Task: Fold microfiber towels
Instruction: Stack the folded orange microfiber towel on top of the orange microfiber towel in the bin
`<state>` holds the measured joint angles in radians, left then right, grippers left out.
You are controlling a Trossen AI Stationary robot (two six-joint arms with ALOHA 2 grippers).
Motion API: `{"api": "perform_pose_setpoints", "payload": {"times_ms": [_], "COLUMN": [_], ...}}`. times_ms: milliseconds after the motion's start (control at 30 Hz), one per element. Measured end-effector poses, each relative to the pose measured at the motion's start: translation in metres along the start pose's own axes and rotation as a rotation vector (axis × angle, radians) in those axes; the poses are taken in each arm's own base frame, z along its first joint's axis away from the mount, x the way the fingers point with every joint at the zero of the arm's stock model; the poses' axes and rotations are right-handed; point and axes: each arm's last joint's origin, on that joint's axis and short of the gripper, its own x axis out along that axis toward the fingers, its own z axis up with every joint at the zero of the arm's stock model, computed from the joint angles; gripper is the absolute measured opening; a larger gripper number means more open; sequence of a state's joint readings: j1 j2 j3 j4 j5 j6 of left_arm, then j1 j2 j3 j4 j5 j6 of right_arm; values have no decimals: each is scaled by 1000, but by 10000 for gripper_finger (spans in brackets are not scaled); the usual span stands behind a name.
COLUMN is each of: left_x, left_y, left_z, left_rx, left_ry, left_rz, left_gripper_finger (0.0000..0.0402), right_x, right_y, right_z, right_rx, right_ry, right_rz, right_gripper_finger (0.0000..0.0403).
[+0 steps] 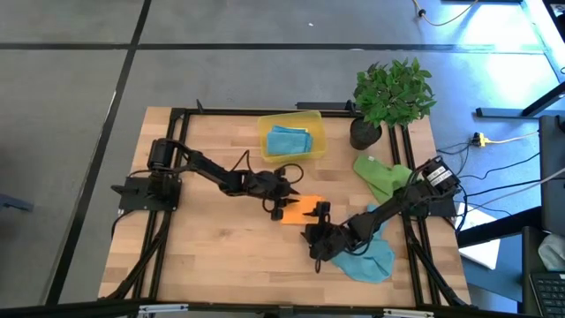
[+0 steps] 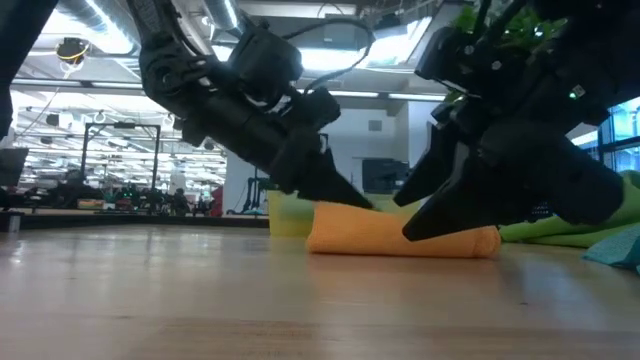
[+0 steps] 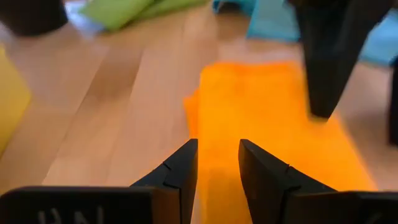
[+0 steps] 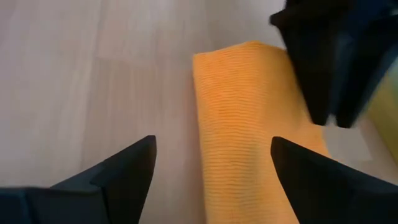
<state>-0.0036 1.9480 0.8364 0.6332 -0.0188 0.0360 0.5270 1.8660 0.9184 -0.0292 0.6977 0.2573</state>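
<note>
Orange towel (image 1: pixel 300 210), green towel (image 1: pixel 381 176), teal towels (image 1: pixel 366 257), translucent yellow bin (image 1: pixel 316 131), pale striped wood table (image 1: pixel 212 256), dark arms.

- We are in a robotics lab or open industrial workspace, not a home.
- We see a butcher-block worktop (image 1: pixel 221 238) bolted into a black metal frame (image 1: pixel 168 256), with two dark robot arms mounted on it.
- We see a grey concrete floor (image 1: pixel 71 88) around it, marked with dark lines.
- We see loose cables (image 1: pixel 494 163) and a yellow plug (image 1: pixel 481 139) trailing on the floor beside the rig.
- In the low view, we look past the worktop into a large hall with long ceiling light strips (image 2: pixel 100 20), exposed ductwork and rows of benches with equipment (image 2: pixel 110 195) in the distance.
- We also see a potted plant (image 1: pixel 388 93) at the worktop's far corner.
</note>
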Motion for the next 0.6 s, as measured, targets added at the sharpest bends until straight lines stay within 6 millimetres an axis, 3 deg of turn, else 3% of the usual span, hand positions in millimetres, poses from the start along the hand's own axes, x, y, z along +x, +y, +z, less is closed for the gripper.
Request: {"api": "perform_pose_setpoints", "payload": {"times_ms": [200, 600], "left_x": [0, -1], "left_y": [2, 7], "left_z": [-9, -11], "left_rx": [5, -53], "left_ry": [95, 112], "left_rz": [84, 118], "left_gripper_finger": [108, 108], "right_x": [4, 11], "right_y": [-7, -7], "right_z": [-2, -9], "right_rx": [-11, -65], "right_ry": [27, 71], "right_rz": [-34, -61], "right_gripper_finger": [319, 319]}}
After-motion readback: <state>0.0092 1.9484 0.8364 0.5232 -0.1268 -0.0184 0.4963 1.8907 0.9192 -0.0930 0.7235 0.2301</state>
